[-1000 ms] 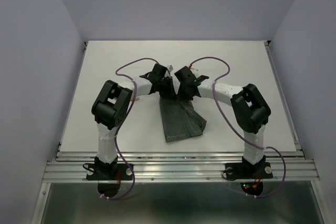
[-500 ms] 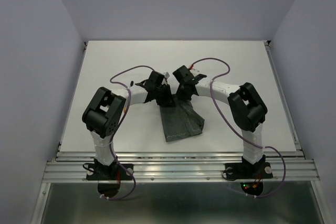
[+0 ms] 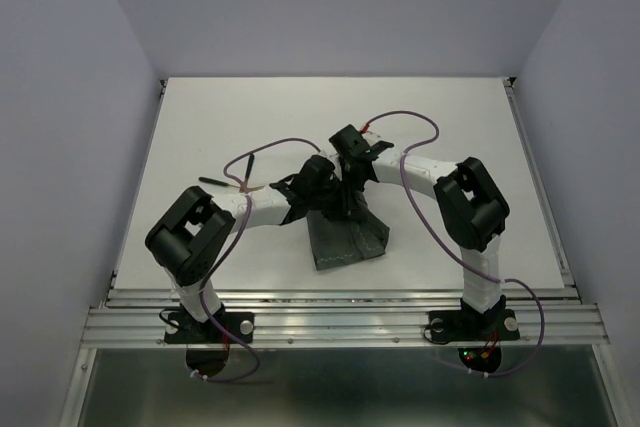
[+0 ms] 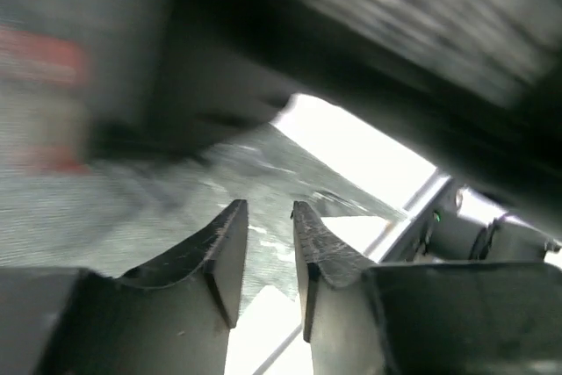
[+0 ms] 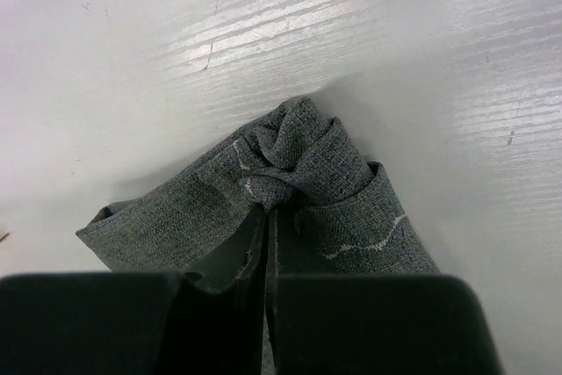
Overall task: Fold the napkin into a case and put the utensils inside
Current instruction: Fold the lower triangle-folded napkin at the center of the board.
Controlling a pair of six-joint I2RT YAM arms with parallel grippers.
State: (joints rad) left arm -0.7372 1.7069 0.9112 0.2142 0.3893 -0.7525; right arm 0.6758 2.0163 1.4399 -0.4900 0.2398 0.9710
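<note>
Dark grey-green napkin (image 3: 350, 239) crumpled at the middle of the white bench (image 3: 450, 117), right end effector (image 5: 266, 215) clamped on its bunched far end, left end effector (image 4: 269, 210) beside it, fingers (image 4: 224, 256) slightly apart, gripping nothing

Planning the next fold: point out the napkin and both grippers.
napkin (image 3: 350, 242), top view, flat near part
left gripper (image 4: 269, 210), left wrist view, between fingers
right gripper (image 5: 266, 214), right wrist view, between shut fingers
</note>
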